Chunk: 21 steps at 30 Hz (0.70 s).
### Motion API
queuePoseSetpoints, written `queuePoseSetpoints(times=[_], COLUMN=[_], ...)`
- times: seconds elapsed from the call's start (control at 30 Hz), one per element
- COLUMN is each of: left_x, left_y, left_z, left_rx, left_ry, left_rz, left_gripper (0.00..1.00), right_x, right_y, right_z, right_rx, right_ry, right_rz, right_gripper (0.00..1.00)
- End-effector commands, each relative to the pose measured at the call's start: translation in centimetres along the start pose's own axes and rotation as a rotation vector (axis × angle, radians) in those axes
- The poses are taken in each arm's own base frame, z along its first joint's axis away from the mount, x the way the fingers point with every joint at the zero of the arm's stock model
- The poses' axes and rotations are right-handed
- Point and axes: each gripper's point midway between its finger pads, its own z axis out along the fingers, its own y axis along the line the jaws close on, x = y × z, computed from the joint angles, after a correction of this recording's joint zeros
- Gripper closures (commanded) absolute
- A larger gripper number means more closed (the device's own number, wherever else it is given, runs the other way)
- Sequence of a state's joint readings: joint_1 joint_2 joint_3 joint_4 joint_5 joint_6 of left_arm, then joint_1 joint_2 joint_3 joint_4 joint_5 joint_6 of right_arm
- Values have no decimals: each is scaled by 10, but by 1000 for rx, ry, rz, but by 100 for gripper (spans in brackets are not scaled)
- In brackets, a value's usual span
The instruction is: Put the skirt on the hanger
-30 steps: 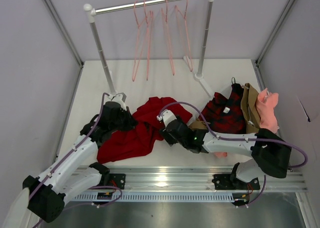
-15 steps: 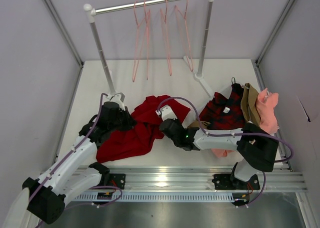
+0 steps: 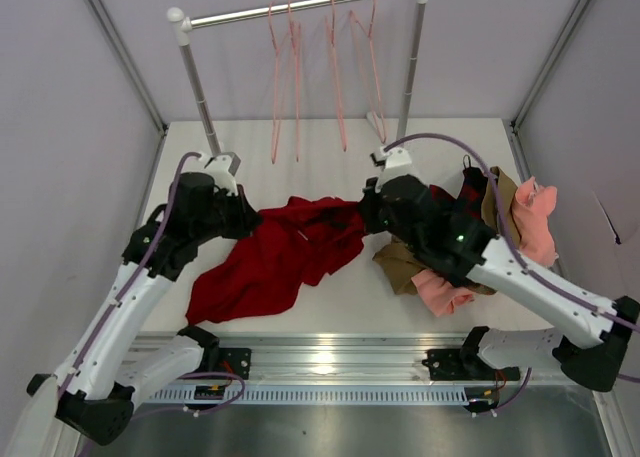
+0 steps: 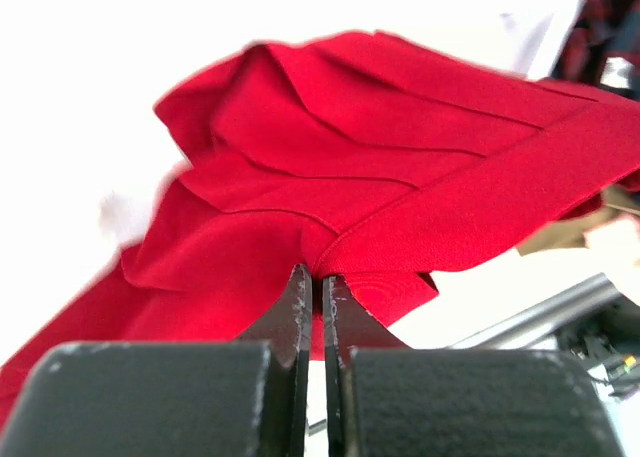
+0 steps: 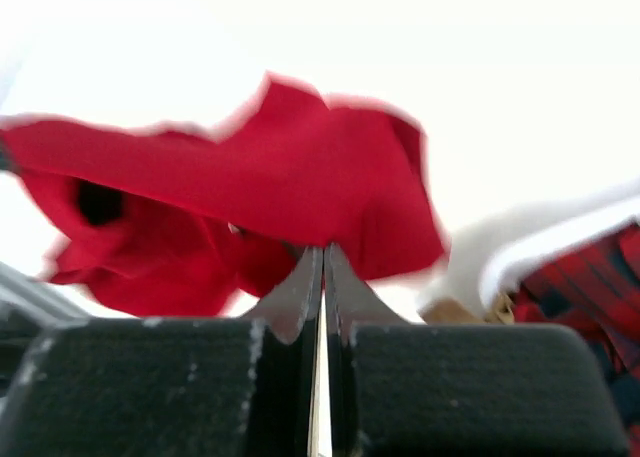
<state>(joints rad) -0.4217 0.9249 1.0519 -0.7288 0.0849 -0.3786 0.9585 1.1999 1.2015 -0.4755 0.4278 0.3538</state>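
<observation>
The deep-red skirt (image 3: 285, 252) stretches between both arms above the white table, its lower part trailing toward the front left. My left gripper (image 3: 247, 220) is shut on its left edge; in the left wrist view the cloth (image 4: 380, 167) is pinched at the fingertips of that gripper (image 4: 318, 274). My right gripper (image 3: 365, 217) is shut on the skirt's right end, seen in the right wrist view as red cloth (image 5: 250, 177) caught at the closed tips of the gripper (image 5: 323, 249). Several thin salmon-pink hangers (image 3: 297, 72) hang from the rail at the back.
The clothes rack's silver rail (image 3: 300, 4) and two white posts (image 3: 205, 117) stand at the back. A pile with a red-and-black plaid garment (image 3: 470, 202), a tan piece (image 3: 398, 265) and a salmon-pink garment (image 3: 535, 222) lies at the right. Grey walls enclose the table.
The right gripper has shut on the skirt's right end and lifted back and right. The left arm has raised and pulled left. The skirt is now drawn out between them.
</observation>
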Motion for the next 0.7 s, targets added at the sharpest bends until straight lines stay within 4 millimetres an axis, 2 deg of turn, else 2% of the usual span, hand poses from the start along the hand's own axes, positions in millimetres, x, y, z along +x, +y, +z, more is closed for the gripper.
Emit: queuePoseSetpoints(times=[0.0,0.03,0.07,0.1,0.13,0.17,0.2,0.23,0.27,0.3,0.37,0.4,0.43,0.53,0.57,0.67], left_x=[-12,-15,-10,-6,-2,10,18,24,38,47,61,63,65,73,71,59], left_y=[-4,-8,-7,-6,-3,3,8,10,11,12,16,18,20,20,18,7], left_z=[-34,-38,-40,-39,-37,-31,-21,-15,-7,4,18,26,32,44,44,36], left_rx=[16,31,31,31,27,12,6,5,19,29,31,30,23,35,45,81], left_ry=[29,32,55,72,87,117,134,147,187,209,236,226,233,252,251,242], left_rz=[99,106,110,128,135,134,137,131,116,95,70,55,46,28,30,59], left_gripper=[100,100,100,100,100,100,100,100,100,100,100,100,99,94,92,70], right_x=[-29,-36,-34,-32,-24,-19,1,14,23,45,65,81,87,96,93,86], right_y=[-4,-7,-11,-12,-6,-15,-20,-17,-24,-28,-32,-35,-37,-37,-36,-34], right_z=[-44,-48,-49,-48,-48,-42,-31,-27,-21,-8,2,11,15,24,27,33], right_rx=[-72,-114,-122,-140,-211,-197,-191,-226,-222,-222,-235,-231,-233,-267,-276,-309], right_ry=[34,51,70,84,124,129,161,203,222,265,315,346,357,359,343,327], right_rz=[123,192,223,251,264,288,301,323,348,363,387,384,377,349,344,338], right_gripper=[100,100,100,100,100,100,100,100,100,100,100,100,100,100,100,100])
